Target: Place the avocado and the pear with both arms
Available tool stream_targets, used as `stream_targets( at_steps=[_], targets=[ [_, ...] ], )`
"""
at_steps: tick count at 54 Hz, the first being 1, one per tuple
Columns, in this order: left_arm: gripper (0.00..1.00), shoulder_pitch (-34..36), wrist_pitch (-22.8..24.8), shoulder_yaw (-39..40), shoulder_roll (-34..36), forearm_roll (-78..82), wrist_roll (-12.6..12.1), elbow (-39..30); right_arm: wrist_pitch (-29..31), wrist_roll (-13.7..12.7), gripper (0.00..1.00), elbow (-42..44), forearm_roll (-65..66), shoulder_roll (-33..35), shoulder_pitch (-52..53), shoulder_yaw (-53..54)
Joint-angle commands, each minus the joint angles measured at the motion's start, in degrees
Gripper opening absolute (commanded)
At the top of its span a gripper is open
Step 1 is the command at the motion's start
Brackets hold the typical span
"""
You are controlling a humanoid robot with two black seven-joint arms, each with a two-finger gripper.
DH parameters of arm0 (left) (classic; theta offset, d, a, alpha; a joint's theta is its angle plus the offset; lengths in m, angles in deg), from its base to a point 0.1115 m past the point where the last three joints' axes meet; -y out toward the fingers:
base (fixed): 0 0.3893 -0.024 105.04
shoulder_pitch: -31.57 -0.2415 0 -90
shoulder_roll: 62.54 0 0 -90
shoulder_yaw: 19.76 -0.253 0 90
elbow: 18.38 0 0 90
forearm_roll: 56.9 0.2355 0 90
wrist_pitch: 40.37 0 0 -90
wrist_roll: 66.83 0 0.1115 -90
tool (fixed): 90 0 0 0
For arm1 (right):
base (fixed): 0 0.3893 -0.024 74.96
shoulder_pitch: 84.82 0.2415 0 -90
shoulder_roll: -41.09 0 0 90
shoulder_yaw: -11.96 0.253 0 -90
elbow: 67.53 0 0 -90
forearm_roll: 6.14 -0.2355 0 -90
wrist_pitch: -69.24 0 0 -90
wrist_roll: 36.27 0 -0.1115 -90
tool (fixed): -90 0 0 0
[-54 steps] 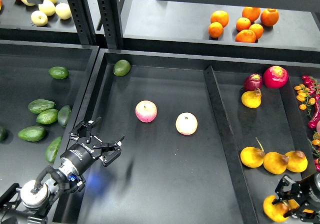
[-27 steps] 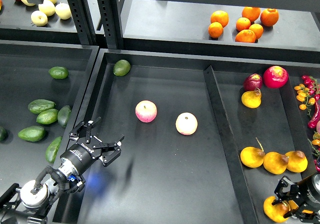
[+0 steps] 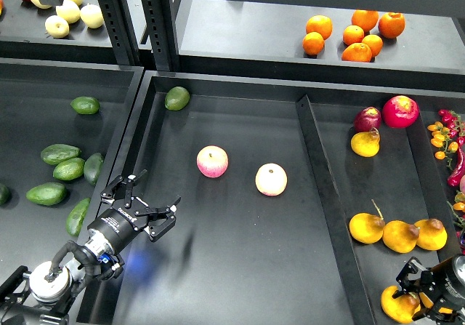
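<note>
Right tool [image 3: 425, 302] cut by frame edge; partly covers pear [image 3: 398, 304].

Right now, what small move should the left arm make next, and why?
Probably swing the left gripper left toward the avocado that lies just beyond the tray wall. Its fingers are spread and hold nothing, while the right gripper is already at a pear in the bottom right corner.

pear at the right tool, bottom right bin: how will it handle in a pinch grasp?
The pear looks smooth and rounded, so it may slip or rotate between the right tool's fingers. Plump and tapered, it would probably roll in a curve if nudged. Likely bruisable; grip gently.
</note>
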Motion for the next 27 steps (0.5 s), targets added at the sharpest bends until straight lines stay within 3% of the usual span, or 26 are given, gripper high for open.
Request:
stream_targets(
  at_steps=[1, 27],
  targets=[
    [0.99, 0.0, 0.0, -0.1, 0.0, 0.0, 0.0, 0.0, 0.0, 0.0, 0.99, -1.1, -0.3, 0.9, 0.3, 0.8],
    [0.99, 0.0, 0.0, 0.0, 0.0, 0.0, 0.0, 0.0, 0.0, 0.0, 0.99, -6.0, -6.7, 10.4, 1.2, 7.9]
  ],
)
